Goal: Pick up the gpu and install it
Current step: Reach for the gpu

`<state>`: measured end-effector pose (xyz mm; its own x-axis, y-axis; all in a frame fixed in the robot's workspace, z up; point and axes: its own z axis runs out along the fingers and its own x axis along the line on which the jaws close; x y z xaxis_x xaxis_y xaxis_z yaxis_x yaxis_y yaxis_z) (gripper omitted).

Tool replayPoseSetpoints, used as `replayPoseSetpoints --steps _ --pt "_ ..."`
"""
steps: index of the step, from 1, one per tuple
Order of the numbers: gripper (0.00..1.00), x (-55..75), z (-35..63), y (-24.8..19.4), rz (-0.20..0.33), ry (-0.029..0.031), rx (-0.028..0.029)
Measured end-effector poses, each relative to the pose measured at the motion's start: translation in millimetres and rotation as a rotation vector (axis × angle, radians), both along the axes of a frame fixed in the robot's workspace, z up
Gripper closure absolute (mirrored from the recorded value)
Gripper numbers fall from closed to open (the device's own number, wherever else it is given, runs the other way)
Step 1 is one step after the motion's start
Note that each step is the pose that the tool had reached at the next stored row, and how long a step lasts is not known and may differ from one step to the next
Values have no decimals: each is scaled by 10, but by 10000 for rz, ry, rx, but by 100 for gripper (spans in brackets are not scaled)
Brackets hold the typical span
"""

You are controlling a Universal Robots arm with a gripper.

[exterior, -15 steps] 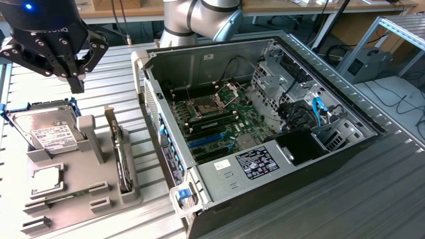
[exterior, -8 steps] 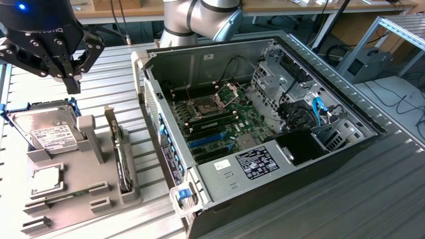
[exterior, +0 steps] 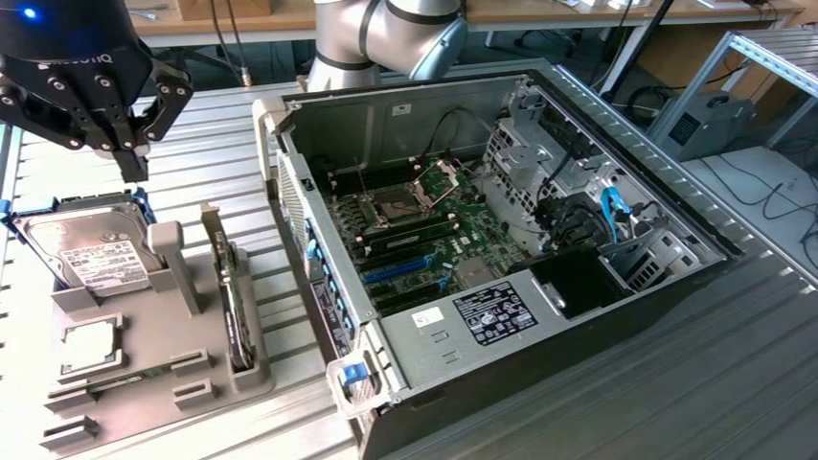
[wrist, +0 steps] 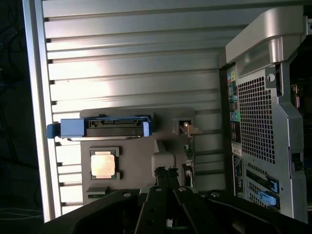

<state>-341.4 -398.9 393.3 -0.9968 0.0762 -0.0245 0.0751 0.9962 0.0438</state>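
Observation:
The gpu (exterior: 230,297) is a thin dark card standing on edge in a slot of the grey holder (exterior: 192,383), at the exterior view's left. In the wrist view the gpu (wrist: 188,146) appears edge-on, just beyond my fingertips. My black gripper (exterior: 130,165) hangs above the holder's far end, shut with nothing between its fingers, and clear of the card. The gripper (wrist: 166,174) shows its fingers pressed together in the wrist view. The open computer case (exterior: 665,287) lies on its side beside the holder, its motherboard with blue slots (exterior: 402,270) exposed.
A silver hard drive (exterior: 90,254) in a blue caddy and a square CPU chip (exterior: 90,345) sit on the same holder. The case's rear panel (wrist: 263,122) stands close beside the holder. Cables and drive cages (exterior: 601,220) fill the case's far side. The table is ribbed metal.

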Motion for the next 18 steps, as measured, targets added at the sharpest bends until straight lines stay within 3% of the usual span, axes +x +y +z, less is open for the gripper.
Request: replayPoseSetpoints --steps 18 --pt "89 -113 0 0 1 0 0"
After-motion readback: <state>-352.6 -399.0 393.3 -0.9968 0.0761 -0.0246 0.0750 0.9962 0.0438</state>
